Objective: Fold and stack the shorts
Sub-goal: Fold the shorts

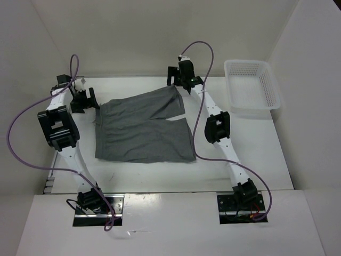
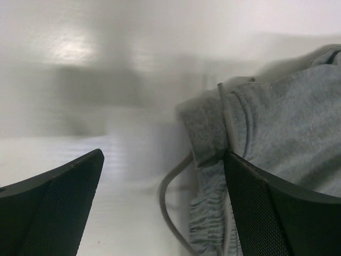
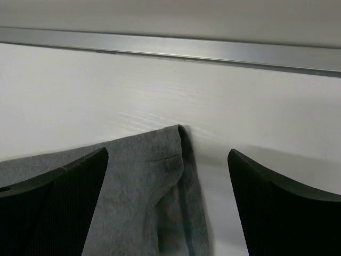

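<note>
- Shorts: spread flat at the centre of the table, waistband toward 9 o'clock, legs toward 3 o'clock.
- Left gripper: jaws wide, straddling the waistband corner and drawstring at 10 o'clock.
- Right gripper: jaws wide, over the far leg's hem corner at 1 o'clock.
- Mesh basket: 2 o'clock, apart from the shorts.

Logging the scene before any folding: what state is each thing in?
shorts: unfolded, spread flat.
drawstring: loose, trailing from the waistband.
left gripper: open, at the waistband corner.
right gripper: open, over a leg hem corner.
white mesh basket: upright, empty.
</note>
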`<state>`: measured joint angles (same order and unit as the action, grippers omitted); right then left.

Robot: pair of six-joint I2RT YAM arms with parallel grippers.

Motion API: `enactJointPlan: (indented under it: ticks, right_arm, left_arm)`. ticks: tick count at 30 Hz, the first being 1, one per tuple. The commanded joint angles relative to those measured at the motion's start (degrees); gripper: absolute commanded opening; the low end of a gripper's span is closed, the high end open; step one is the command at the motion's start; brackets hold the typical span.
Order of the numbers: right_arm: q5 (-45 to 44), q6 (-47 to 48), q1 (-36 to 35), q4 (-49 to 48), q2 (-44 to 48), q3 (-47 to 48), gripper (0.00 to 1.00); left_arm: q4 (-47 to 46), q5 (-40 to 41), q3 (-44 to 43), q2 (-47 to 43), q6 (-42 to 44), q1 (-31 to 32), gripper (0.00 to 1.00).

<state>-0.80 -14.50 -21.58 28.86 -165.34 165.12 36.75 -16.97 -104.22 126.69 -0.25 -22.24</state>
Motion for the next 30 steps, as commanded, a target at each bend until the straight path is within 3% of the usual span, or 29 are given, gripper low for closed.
enactJointPlan:
  ticks: [1,4,8,12,15,17,21,22,23,27,30]
  right_arm:
    - [-2.3,0.4,0.2,-1.4,0.1,3.9,0.97]
    - [1.1,-0.2,-0.3,-1.4,0.1,0.7,0.93]
    - [3.7,-1.5,-0.3,-0.8,0.1,-1.6,0.79]
    - [4.5,-3.6,-0.3,-0.2,0.1,-4.4,0.79]
    - [3.3,-4.9,-0.3,0.3,-0.4,-4.5,0.77]
    - [3.3,-4.9,-0.3,0.3,-0.4,-4.5,0.72]
    - [5.1,-4.2,-0.3,0.3,-0.4,-4.5,0.49]
    - [5.1,-4.2,-0.3,0.3,-0.4,-4.5,0.11]
    - [4.6,-4.2,-0.3,0.8,-0.4,-4.5,0.02]
    - [2.5,-0.6,-0.3,0.8,-0.4,-1.7,0.0]
    - [2.5,2.3,-0.3,0.8,1.8,0.3,0.0]
  left_arm:
    - [-1.2,0.2,-3.3,2.1,0.3,2.3,1.0]
    - [-1.2,0.2,-4.0,3.6,0.3,2.9,1.0]
    - [-0.6,-1.0,-2.6,3.6,0.3,2.9,1.0]
    - [-0.1,-3.0,-0.5,3.6,0.3,3.4,0.98]
    - [-0.1,-3.0,-0.5,4.3,0.3,4.7,0.91]
    - [0.4,-3.5,-1.1,4.8,0.3,5.2,0.76]
    - [1.1,-5.3,-1.6,5.3,0.3,6.2,0.51]
    - [1.1,-5.4,-1.6,5.3,0.3,6.2,0.46]
    - [1.1,-5.9,-1.6,5.3,0.3,6.9,0.32]
    - [1.1,-5.1,-2.1,4.0,0.3,7.5,0.03]
    - [1.1,-3.2,-2.1,1.7,0.3,8.0,0.0]
